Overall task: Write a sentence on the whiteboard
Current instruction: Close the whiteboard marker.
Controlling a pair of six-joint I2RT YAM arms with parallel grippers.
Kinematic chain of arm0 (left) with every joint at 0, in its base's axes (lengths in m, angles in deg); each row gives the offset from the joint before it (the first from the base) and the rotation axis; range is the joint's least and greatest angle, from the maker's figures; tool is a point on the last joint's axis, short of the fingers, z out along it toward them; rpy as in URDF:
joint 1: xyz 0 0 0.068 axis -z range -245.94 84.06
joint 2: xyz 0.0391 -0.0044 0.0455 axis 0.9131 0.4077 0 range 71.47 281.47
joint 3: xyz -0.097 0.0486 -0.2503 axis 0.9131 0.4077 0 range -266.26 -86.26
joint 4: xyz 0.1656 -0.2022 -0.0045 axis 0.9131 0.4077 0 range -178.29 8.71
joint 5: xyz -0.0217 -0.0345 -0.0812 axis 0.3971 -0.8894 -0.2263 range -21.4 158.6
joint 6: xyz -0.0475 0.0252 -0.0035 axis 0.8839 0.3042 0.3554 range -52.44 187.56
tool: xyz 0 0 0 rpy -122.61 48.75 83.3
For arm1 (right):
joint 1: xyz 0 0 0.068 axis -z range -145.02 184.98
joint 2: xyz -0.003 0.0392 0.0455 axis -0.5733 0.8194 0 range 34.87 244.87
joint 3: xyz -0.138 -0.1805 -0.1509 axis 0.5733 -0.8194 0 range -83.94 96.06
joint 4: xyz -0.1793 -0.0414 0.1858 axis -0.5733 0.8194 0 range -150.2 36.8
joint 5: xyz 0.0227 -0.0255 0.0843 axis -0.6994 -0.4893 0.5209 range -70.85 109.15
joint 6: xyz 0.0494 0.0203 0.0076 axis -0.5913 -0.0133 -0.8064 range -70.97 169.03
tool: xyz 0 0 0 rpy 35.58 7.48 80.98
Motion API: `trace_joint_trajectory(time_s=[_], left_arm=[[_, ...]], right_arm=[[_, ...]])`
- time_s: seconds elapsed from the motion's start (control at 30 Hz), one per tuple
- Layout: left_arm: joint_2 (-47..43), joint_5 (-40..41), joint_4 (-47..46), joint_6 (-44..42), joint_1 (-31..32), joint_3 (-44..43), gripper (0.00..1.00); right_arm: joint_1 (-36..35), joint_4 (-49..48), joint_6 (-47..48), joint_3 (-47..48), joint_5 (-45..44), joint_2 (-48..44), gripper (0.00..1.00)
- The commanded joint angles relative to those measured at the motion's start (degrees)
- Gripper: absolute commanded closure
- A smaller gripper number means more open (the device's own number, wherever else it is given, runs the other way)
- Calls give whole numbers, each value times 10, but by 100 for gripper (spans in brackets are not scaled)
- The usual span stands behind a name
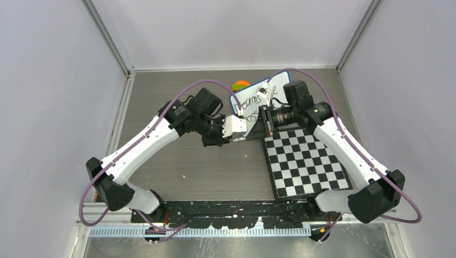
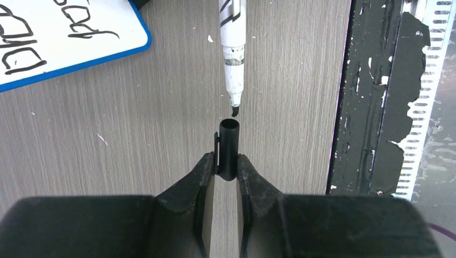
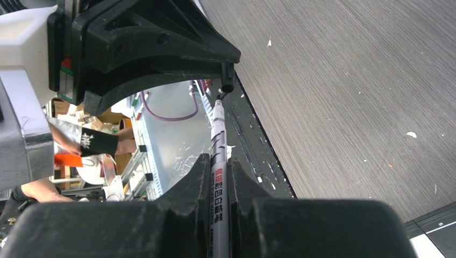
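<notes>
The left white robot arm with black joints [image 1: 141, 141] and the right white robot arm [image 1: 349, 155] match. A thin purple cable [image 1: 207, 80] loops along each one.

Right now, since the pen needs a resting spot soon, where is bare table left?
Free: the grey wood-grain tabletop far left, between the left arm and the back wall; and near centre, between that arm and the black-and-white checkered board. Crowded: mid-table, where the left end effector and right end effector meet beside the small blue-rimmed whiteboard.
</notes>
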Motion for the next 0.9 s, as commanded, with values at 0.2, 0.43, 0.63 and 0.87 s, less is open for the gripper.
trace_joint_trajectory(time_s=[0.2, 0.43, 0.63, 0.87], left_arm=[[-12, -20, 7, -1, 4, -30, 100], [-6, -23, 7, -1, 11, -33, 100], [-4, -21, 12, -5, 17, -37, 100], [4, -23, 13, 1, 25, -47, 100]], right_arm=[[-12, 8, 21, 8, -12, -9, 100], [-16, 6, 23, 12, -20, -6, 100], [-15, 6, 23, 14, -21, -5, 100], [-16, 5, 23, 15, -22, -6, 100]])
